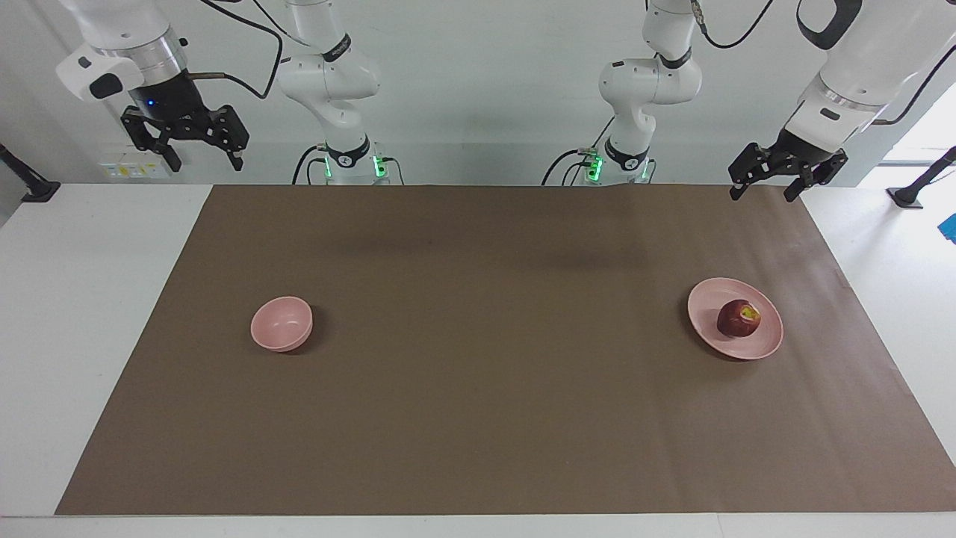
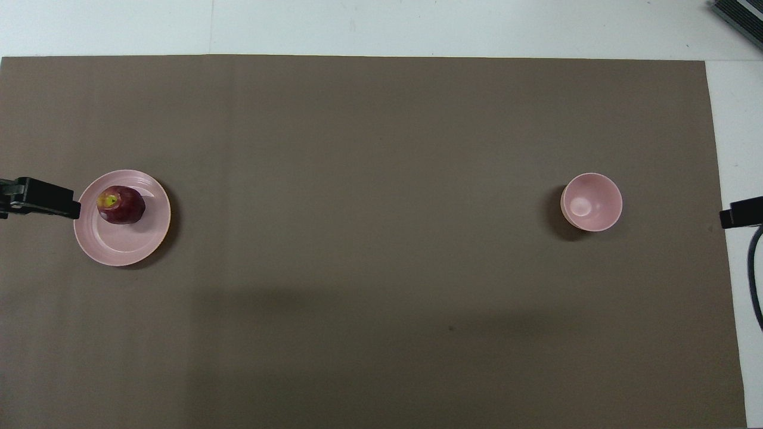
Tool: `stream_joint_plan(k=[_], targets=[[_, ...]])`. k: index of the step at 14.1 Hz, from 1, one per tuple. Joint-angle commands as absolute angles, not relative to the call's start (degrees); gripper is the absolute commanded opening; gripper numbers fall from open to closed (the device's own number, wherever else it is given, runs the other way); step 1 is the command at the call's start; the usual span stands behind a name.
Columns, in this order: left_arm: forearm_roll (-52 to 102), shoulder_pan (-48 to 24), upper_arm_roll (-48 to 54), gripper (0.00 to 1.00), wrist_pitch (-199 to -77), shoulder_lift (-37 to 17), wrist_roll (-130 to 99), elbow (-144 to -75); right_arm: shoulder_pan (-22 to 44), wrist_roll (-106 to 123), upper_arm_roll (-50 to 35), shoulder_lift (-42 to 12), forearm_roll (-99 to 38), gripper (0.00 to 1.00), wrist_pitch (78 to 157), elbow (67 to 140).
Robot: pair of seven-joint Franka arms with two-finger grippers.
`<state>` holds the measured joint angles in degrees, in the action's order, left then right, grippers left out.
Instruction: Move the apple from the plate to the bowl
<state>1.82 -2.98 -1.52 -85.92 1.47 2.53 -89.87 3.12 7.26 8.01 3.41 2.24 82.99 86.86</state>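
On plate (image 1: 735,319), apple (image 1: 739,318) stem-up.

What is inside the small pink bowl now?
Nothing: the bowl shows only its bare pink inside. The apple lies on the plate. The table under the bowl is covered.

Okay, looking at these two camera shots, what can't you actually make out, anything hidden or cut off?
- Left gripper: the overhead view's edge cuts off all but a fingertip.
- Right gripper: likewise, only a dark tip shows at the overhead view's edge.
- Underside of the apple: hidden in both views where it rests on the plate.
- Base of the bowl: hidden by its own wall in both views.
- Upper arms: cut off by the facing view's top edge.
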Motion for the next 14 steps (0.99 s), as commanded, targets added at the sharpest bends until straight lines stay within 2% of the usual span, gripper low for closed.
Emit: stream_joint_plan(k=[1, 14], targets=[[1.9, -3.3, -1.9, 1.00, -86.9, 2.8, 3.6, -91.9, 2.9, 8.3, 7.8, 3.9, 2.0, 1.00, 82.4, 87.4], [1.9, -3.3, -1.9, 1.00, -87.1, 2.5, 3.3, -91.4, 2.9, 8.3, 7.9, 4.0, 2.1, 1.00, 82.2, 87.4]])
